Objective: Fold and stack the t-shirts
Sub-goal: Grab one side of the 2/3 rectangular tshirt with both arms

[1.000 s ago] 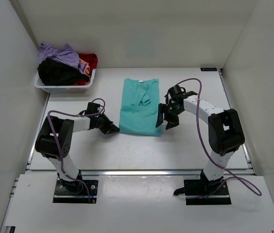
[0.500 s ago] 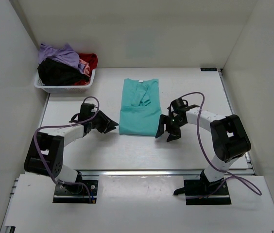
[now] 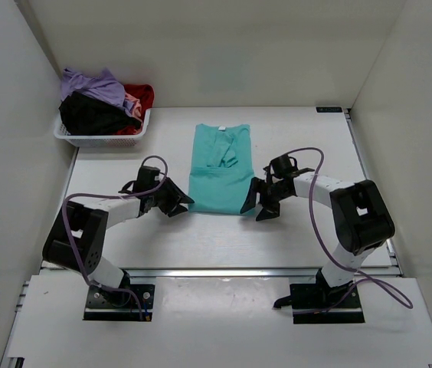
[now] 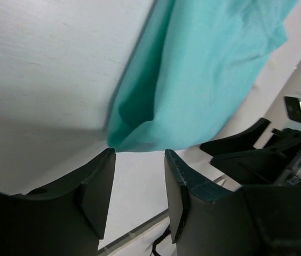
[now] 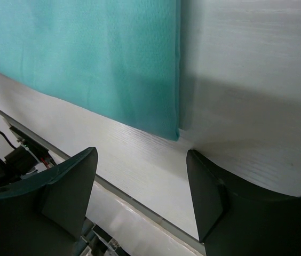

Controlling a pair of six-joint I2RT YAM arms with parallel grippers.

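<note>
my left fingers [image 4: 94, 192] sit narrowly apart, holding nothing, with a hem corner of the teal t-shirt [image 4: 204, 69] right at their tips. my right fingers [image 5: 65, 186] are spread wide, the shirt's other hem corner just ahead, between them. the shirt lies on the tabletop [image 5: 246, 80].

text: none legible | labels: none | brands: none | numbers: none | signs: none

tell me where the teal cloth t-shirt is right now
In the top external view, the teal cloth t-shirt lies flat mid-table, its near corners flanked by the open left gripper and open right gripper; the white slotted plastic basket sits far left.
</note>
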